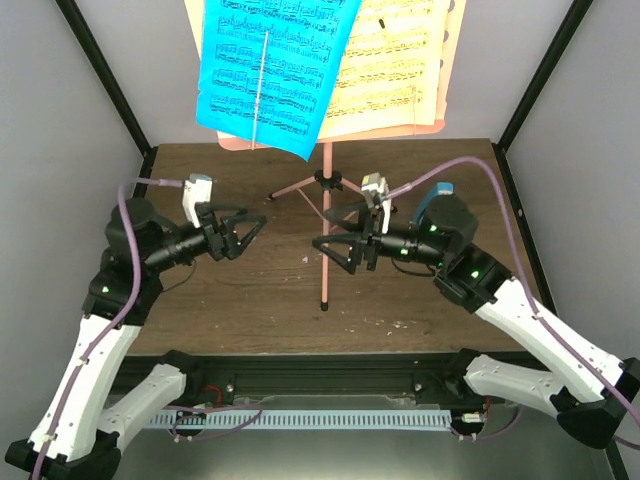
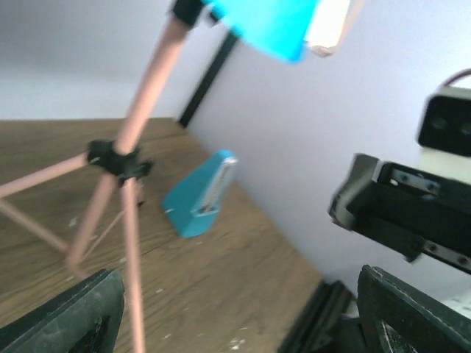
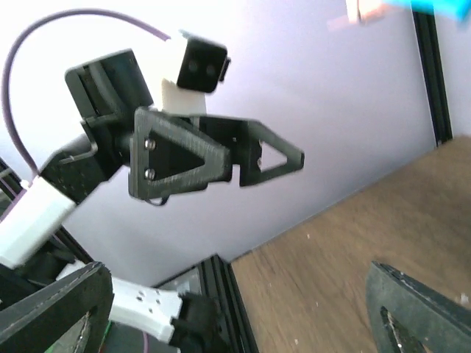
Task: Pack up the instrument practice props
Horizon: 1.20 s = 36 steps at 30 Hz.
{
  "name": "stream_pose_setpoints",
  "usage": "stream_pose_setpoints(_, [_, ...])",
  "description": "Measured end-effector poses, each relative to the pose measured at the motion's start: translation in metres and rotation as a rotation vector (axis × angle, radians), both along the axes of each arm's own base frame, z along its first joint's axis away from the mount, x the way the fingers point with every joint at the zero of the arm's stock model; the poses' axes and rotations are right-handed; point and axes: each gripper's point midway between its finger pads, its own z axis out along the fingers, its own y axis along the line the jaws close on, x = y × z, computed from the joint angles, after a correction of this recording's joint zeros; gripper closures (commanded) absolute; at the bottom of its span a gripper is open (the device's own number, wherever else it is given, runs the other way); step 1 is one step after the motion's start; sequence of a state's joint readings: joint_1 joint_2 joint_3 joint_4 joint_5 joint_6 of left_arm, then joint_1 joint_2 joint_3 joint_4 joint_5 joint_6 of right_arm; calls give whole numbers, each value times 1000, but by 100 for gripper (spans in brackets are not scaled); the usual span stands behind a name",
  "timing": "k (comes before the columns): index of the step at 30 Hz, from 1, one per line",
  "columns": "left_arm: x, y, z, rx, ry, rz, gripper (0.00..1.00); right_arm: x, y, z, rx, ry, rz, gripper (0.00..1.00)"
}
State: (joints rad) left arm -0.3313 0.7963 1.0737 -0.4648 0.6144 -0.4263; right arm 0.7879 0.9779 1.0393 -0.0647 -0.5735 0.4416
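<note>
Brown table (image 1: 270,300) bears the music stand (image 1: 324,282) — left gripper (image 1: 250,233) and right gripper (image 1: 331,241) both gape wide.

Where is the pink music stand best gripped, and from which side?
Probably on the music stand: its bare upright pole above the black hub, approached level from the left, since it is slim and the legs splay below.

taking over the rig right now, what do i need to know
Left gripper: open, empty, pointing at the stand.
Right gripper: open, empty, by the stand's near leg.
Stand upright mid-table, blue sheet and yellow sheet on its desk. Metronome on the table's far right.
Done: nothing packed.
Left: sheets, stand, metronome.
</note>
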Motion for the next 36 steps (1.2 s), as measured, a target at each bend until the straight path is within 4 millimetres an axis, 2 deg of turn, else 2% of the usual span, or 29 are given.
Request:
stream_pose_setpoints(4, [-15,-9,42,-67,-43,-93,13,5,-4,56,63,-56,-43,8])
stream_pose_setpoints(6, [-16,-12,63,-92,-60,-117,14,13,-3,82,87,-70,-78,8])
stream_pose_setpoints(10, [-15,-15,111,-142,-111,-137,18,40,0,123,114,-71,-164,8])
stream_pose_setpoints(13, [-11,-13,141,-164,-141,-115,23,63,-3,134,117,-42,-221,10])
stream_pose_setpoints(17, [3,-6,170,-176,-173,-29,26,95,-11,127,107,21,-300,13])
stream_pose_setpoints(22, [30,-4,175,-165,-158,45,33,117,-9,119,92,67,-328,24])
stream_pose_setpoints(26, [57,-9,160,-155,-95,72,43,125,-5,132,107,52,-327,30])
stream_pose_setpoints(29, [72,-13,152,-151,-64,79,46,130,-5,141,121,37,-333,34])
stream_pose_setpoints(31, [76,-15,153,-153,-59,77,48,134,-6,147,132,27,-336,38])
stream_pose_setpoints(36, [83,-19,169,-179,-80,58,56,144,-1,154,144,19,-330,43])
